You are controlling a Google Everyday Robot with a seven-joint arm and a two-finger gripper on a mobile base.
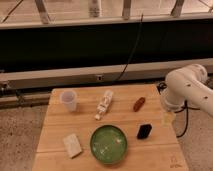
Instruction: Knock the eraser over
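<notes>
While the pincer (168,118) hangs at the table's (55,125) edge, spread or pressed together I cannot tell, the eraser (144,131) sits near it but apart, on the side toward the green bowl (108,145). A reddish-brown oblong (139,104) lies farther back from the pincer.

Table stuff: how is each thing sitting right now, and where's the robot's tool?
Eraser: seems upright, untouched.
Cup: upright, looks empty.
Green bowl: right way up.
White thing: lying down.
Cream block: lying flat.
Brown thing: lying down.
Tool: hanging near the eraser, not touching.
</notes>
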